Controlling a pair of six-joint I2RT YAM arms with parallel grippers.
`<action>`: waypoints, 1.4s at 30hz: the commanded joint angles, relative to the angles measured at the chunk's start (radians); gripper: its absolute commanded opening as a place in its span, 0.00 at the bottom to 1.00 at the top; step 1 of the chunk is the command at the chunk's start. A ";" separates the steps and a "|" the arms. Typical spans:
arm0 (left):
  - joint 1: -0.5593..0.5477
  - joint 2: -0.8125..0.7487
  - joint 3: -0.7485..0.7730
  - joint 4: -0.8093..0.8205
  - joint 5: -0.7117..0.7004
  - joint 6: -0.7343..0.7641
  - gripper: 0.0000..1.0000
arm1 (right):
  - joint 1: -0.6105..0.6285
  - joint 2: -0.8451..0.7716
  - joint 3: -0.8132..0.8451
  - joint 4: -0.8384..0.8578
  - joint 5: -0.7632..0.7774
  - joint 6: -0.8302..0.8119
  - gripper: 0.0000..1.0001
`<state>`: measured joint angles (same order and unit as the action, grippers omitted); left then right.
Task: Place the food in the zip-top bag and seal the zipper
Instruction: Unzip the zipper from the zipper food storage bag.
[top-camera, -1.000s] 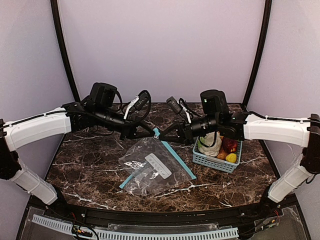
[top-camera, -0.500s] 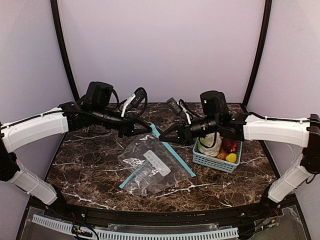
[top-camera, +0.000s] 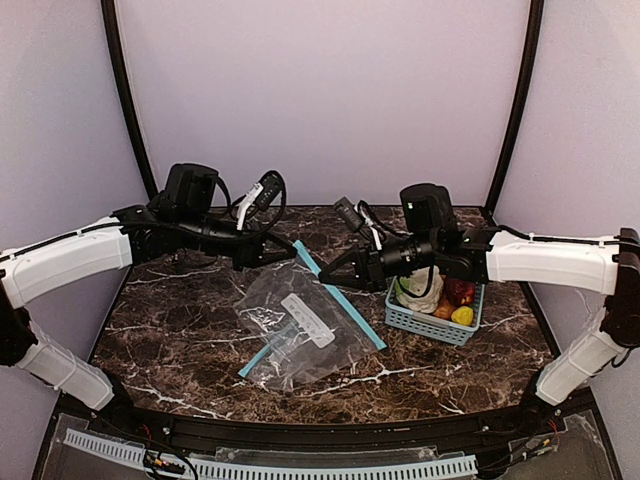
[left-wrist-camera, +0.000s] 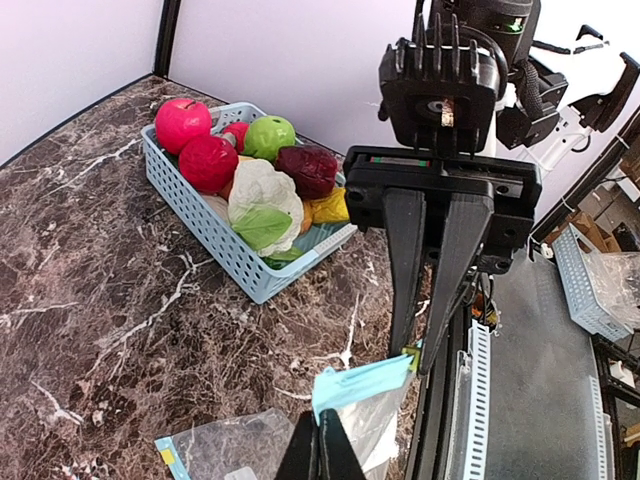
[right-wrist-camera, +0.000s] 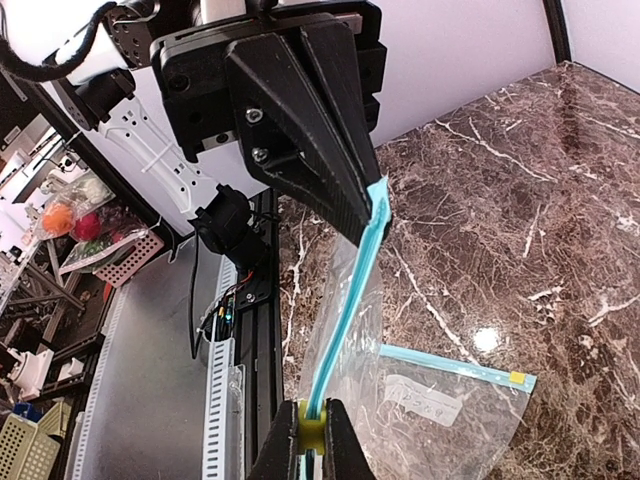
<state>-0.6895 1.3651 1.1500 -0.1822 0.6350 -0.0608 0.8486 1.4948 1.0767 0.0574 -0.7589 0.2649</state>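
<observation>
Bearing illegible writing, a white label (top-camera: 307, 320) sits on the zip-top bag (top-camera: 285, 357).

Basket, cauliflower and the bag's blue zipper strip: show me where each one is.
basket (left-wrist-camera: 205, 235), left wrist view, near side wall.
cauliflower (left-wrist-camera: 262, 190), left wrist view, white top.
zipper strip (right-wrist-camera: 347, 300), right wrist view, middle of the blue strip.
</observation>
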 joint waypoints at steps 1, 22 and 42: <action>0.043 -0.048 -0.024 0.034 -0.083 -0.023 0.01 | 0.007 -0.006 -0.021 -0.011 -0.021 -0.001 0.00; 0.101 -0.071 -0.040 0.042 -0.189 -0.054 0.01 | 0.008 0.006 -0.024 -0.013 -0.017 -0.005 0.00; 0.126 -0.098 -0.042 0.026 -0.270 -0.051 0.01 | 0.007 0.020 -0.021 -0.018 -0.017 -0.007 0.00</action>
<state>-0.5930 1.3079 1.1225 -0.1558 0.4541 -0.1097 0.8486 1.5078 1.0725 0.0586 -0.7422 0.2646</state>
